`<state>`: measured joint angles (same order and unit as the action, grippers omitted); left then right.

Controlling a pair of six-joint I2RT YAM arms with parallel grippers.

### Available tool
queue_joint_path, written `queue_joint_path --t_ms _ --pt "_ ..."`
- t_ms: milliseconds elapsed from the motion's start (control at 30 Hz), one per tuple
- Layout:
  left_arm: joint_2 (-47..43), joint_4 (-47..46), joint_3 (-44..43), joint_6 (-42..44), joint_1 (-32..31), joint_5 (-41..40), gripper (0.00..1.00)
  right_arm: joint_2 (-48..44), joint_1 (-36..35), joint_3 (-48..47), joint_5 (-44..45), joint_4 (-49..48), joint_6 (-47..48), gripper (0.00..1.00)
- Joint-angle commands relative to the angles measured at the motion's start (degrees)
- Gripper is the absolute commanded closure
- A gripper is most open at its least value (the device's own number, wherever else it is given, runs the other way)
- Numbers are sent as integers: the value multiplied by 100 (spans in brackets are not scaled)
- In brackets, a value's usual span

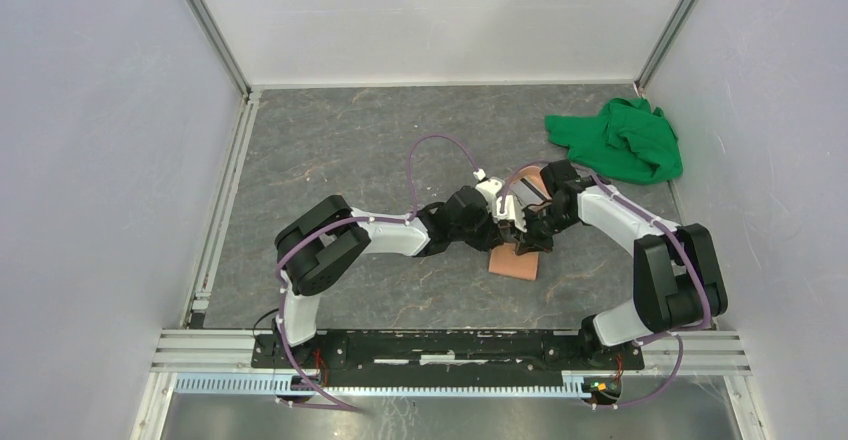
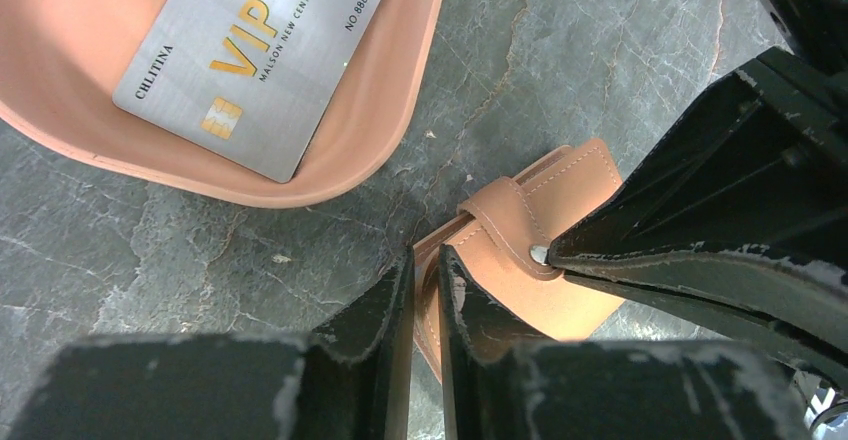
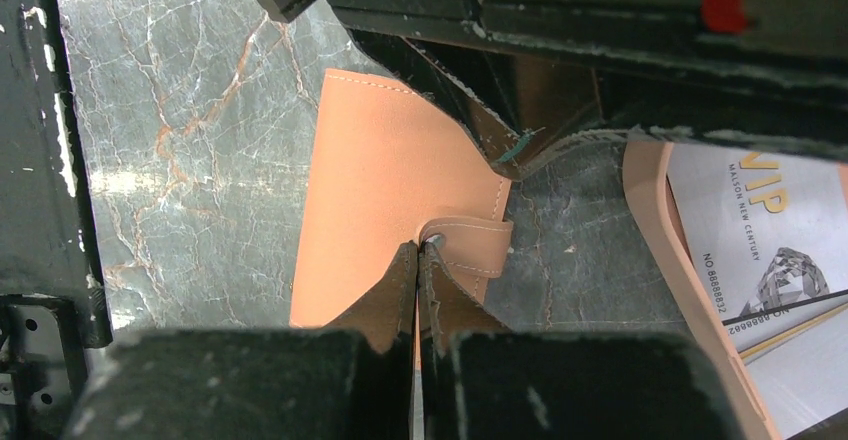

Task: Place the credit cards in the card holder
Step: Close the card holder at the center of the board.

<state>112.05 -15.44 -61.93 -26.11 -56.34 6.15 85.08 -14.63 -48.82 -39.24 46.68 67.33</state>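
Here | wallet (image 1: 516,261) lay right of mid-desk, toward the near edge | left gripper (image 2: 425,290) pinched its side edge; right gripper (image 3: 418,280) pinched it at the snap tab (image 3: 480,245) | grey card (image 2: 250,60) lay in tray (image 2: 400,110) just beyond, far-edge side.

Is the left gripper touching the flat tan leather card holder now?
Touching. The left wrist view shows the left gripper closed on one edge of the flat tan leather card holder, with the leather pinched between its jaws and no gap.
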Motion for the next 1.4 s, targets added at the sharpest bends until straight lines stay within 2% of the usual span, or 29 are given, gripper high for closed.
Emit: queue_joint_path --t_ms 0,733,1367 --pt "142 226 -38 -35 0 -119 81 -86 -147 82 18 245 109 100" --pt "124 226 -38 -30 0 -86 82 -478 -809 443 899 -264 -140 100" --pt "133 209 -39 -43 0 -18 82 -439 -1957 699 1976 -181 -248 100"
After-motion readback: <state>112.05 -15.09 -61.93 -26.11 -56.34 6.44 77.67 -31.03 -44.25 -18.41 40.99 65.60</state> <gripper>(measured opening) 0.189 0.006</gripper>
